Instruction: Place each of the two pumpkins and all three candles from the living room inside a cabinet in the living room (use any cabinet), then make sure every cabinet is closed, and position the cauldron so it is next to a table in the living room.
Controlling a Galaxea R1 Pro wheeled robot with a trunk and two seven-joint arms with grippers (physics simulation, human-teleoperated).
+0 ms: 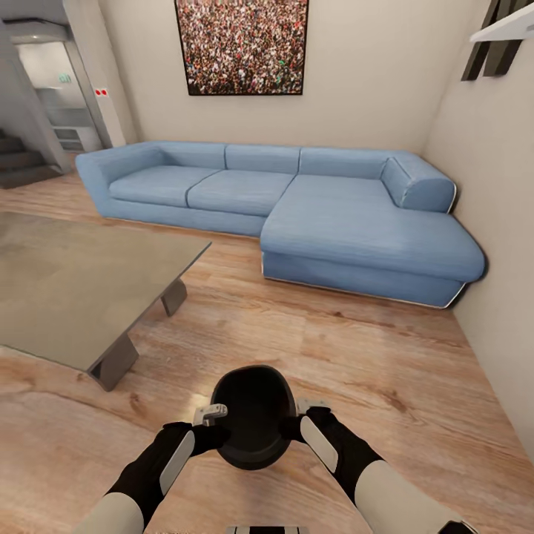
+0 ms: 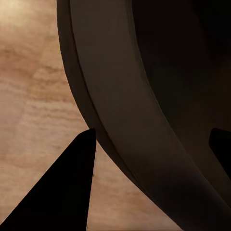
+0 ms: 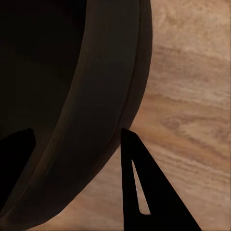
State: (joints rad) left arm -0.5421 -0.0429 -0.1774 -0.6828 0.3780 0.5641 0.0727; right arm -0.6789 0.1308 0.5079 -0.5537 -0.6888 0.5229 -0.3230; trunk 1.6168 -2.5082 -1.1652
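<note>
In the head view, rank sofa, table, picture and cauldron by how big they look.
1. Sofa
2. Table, cut off at the frame's left edge
3. Picture, cropped at the top
4. Cauldron, smallest though nearest the camera

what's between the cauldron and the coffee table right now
Only bare wood floor, as the head view shows. The cauldron, held between both tools, is in front of the robot, with the table off to the left.

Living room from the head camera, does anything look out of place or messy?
Nothing looks spilled or damaged. The one unusual thing is the black cauldron, gripped at its rim between the left gripper and right gripper above the wood floor, right of the coffee table.
</note>
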